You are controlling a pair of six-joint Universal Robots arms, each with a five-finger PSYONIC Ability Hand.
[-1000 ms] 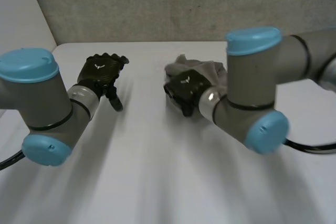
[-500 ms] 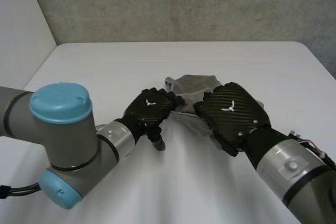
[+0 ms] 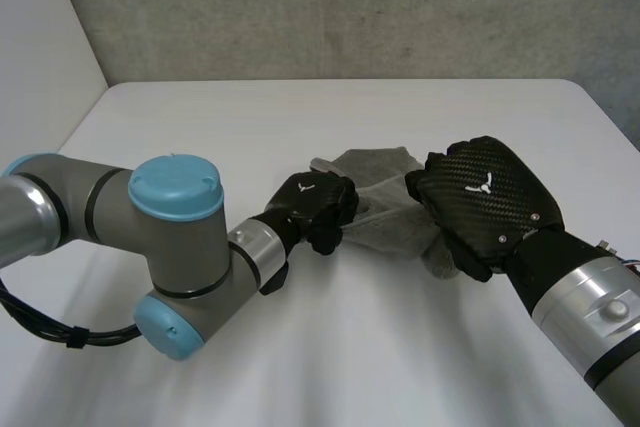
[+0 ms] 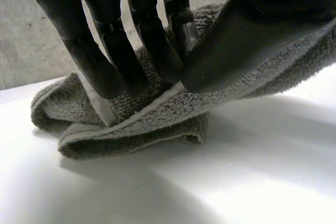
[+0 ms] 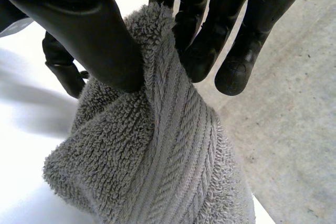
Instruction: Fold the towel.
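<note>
White table [image 3: 200, 117] stood before a rough grey concrete wall [image 3: 330, 7]. A crumpled grey terry towel [image 3: 385, 172] lay bunched on the table. The robot's left hand [image 3: 310, 209] was at the towel's edge on the left arm's side. Its fingers [image 4: 100, 56] and thumb were clamped on a fold of the hem, holding that part just off the table. The right hand [image 3: 485, 202] was at the towel's opposite side, with thumb and fingers [image 5: 202, 51] pinched on a raised ridge of the cloth.
</note>
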